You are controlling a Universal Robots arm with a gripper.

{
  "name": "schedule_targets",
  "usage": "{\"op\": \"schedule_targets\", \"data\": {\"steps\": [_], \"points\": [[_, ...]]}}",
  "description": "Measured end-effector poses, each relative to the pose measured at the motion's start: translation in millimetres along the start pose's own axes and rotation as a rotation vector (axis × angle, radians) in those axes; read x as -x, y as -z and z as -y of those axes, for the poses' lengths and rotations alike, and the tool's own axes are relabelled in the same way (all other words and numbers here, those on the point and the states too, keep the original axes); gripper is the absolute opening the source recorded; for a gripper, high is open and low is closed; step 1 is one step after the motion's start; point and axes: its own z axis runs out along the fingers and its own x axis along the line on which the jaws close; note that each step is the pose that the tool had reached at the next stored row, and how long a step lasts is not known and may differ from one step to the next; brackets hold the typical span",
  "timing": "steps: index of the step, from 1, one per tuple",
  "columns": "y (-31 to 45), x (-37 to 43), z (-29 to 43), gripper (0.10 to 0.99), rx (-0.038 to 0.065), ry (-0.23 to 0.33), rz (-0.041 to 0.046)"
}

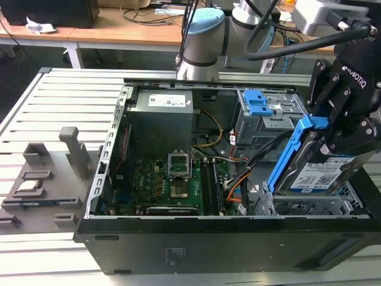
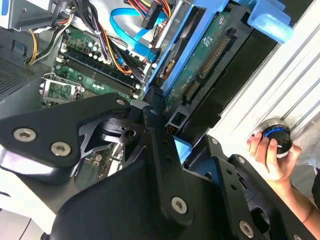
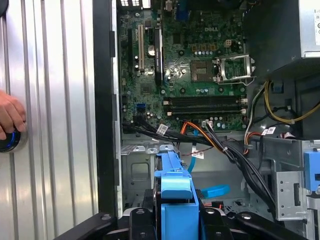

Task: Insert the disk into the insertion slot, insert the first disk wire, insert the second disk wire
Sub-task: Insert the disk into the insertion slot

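1. Tool (image 1: pixel 340 136) is clamping the disk (image 1: pixel 314 173), which is tilting steeply.
2. Disk is hanging above the insertion slot (image 1: pixel 297 207) at the case (image 1: pixel 238 238) corner, exterior view's right. It is not sitting seated, and both wire steps are looking undone.

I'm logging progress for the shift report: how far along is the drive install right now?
Done: nothing is seated yet. In hand: the gripper clamps the disk by its blue bracket, tilted over the insertion slot, lower end near the cage, not slid home. Left: seating it and both wires. The disk's connectors are bare, and the loose cables lie unplugged.
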Motion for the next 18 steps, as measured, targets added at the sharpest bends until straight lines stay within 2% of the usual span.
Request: {"op": "schedule_targets", "data": {"steps": [12, 18], "points": [[-8.4, 0.0, 0.3, 0.365, 0.0, 0.0, 0.0], [-20.6, 0.0, 0.8, 0.365, 0.0, 0.0, 0.0001]]}}
